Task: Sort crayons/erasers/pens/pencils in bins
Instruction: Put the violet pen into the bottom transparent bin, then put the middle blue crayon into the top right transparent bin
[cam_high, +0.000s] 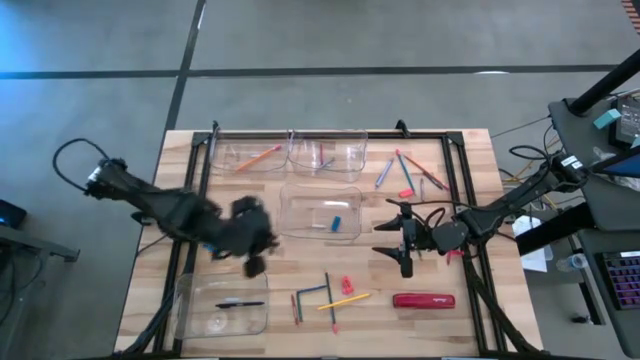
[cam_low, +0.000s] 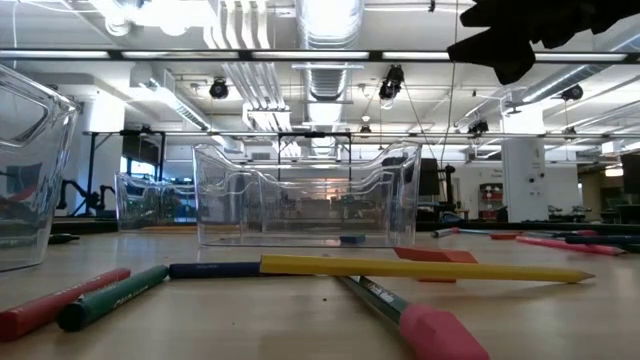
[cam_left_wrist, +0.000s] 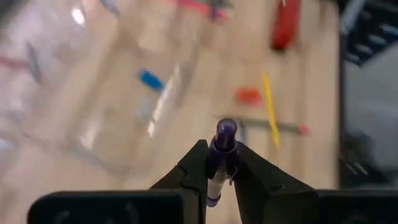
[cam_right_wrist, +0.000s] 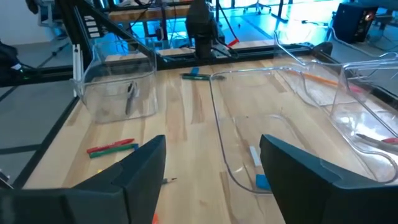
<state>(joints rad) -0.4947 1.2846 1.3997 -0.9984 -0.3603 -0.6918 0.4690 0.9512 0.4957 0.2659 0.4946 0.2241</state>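
My left gripper (cam_high: 255, 258) is over the table's left middle, between the centre bin (cam_high: 320, 232) and the near-left bin (cam_high: 190, 312), and is shut on a purple pen (cam_left_wrist: 224, 134). My right gripper (cam_high: 401, 246) is open and empty just right of the centre bin, which takes up only the middle-right part of the right wrist view (cam_right_wrist: 217, 112). The centre bin holds a blue piece (cam_high: 337, 221). A black pen (cam_high: 240, 304) lies in the near-left bin. An orange pencil (cam_high: 258, 157) lies in the far-left bin (cam_high: 222, 165). A yellow pencil (cam_high: 345, 298) and a red eraser (cam_high: 347, 285) lie near the front. My left gripper pinches the purple pen between its two fingers (cam_left_wrist: 193, 168) on the shaft just behind its rounded purple end (cam_left_wrist: 217, 158). The pen lies along the fingers, and its end sticks out past the fingertips. It is lifted clear of the table.
A large red oblong object (cam_high: 423, 299) lies at the near right. Green and red sticks (cam_high: 300, 303) lie near the front centre. Blue and red sticks (cam_high: 405, 170) lie at the far right, beside the second far bin (cam_high: 350, 165). A black frame (cam_high: 460, 200) borders the table.
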